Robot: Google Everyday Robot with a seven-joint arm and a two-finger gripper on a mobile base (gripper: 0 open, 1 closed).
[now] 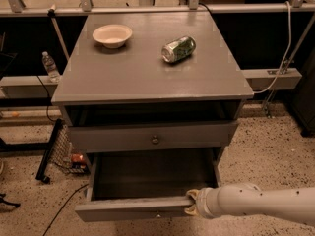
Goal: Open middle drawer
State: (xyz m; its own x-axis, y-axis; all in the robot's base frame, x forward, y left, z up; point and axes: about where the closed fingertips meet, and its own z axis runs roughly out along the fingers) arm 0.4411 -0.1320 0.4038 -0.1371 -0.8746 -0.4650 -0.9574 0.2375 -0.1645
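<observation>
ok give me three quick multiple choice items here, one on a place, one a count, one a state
1. Where is the gripper? A on the floor; B at the right end of the middle drawer's front; C on the knob of the drawer above.
2. How many things sit on the cabinet top? A one; B four; C two.
3. The middle drawer is: A pulled out; B shut flush; C lifted right off.
Answers: 1 B, it meets that front's top edge. 2 C, only a bowl and a can. 3 A, its dark inside shows.
</observation>
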